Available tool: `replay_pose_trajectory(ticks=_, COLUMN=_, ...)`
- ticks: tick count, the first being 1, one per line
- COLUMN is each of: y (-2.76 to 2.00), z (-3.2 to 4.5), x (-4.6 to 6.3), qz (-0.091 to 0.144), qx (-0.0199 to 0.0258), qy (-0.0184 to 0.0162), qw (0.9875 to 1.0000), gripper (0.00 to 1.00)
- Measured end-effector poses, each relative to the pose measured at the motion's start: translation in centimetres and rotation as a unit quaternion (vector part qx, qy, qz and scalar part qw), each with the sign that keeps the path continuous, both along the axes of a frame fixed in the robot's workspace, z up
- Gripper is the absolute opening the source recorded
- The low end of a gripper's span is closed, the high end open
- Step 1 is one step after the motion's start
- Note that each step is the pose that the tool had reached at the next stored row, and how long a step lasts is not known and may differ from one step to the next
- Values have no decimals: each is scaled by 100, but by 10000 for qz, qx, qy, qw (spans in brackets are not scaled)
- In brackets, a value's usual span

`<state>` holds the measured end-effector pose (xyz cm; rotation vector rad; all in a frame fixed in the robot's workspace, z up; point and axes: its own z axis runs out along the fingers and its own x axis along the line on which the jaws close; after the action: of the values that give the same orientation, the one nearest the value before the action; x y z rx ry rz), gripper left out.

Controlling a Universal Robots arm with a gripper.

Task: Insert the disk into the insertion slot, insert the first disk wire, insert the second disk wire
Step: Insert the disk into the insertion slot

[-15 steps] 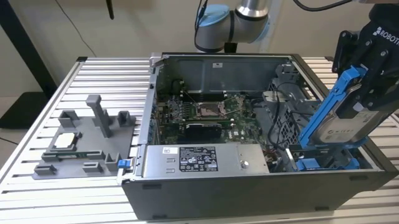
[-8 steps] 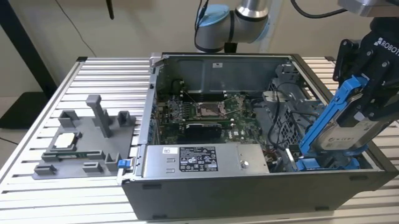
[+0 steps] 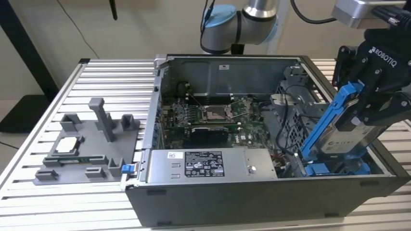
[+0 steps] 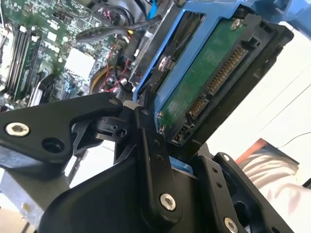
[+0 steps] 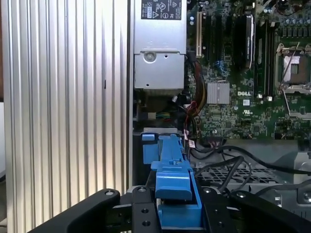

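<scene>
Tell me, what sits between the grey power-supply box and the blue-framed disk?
Red and black wires lie between the power-supply box and the disk, in the exterior view.

a plain beige wall (image 3: 147, 29) is rising behind the ribbed metal surface (image 3: 64, 207); a black post (image 3: 27, 50) is slanting at the exterior view's left.

Slatted metal table (image 3: 45, 204), open computer case (image 3: 257, 204) on it, grey fixture (image 3: 96, 144) alongside
</scene>
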<state>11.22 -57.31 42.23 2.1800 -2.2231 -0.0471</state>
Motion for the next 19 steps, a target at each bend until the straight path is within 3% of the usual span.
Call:
replay_pose_trajectory(ticks=2, y=18, z=-36, x=0, qz=0, qx=3, qy=0, qw=10000, gripper=0)
replay_pose_trajectory(ticks=11, y=16, z=-136, x=21, qz=-1, qx=3, qy=0, qw=10000, gripper=0)
replay_pose_trajectory(ticks=19, y=16, z=-282, x=22, qz=-14, qx=3, qy=0, qw=10000, gripper=0)
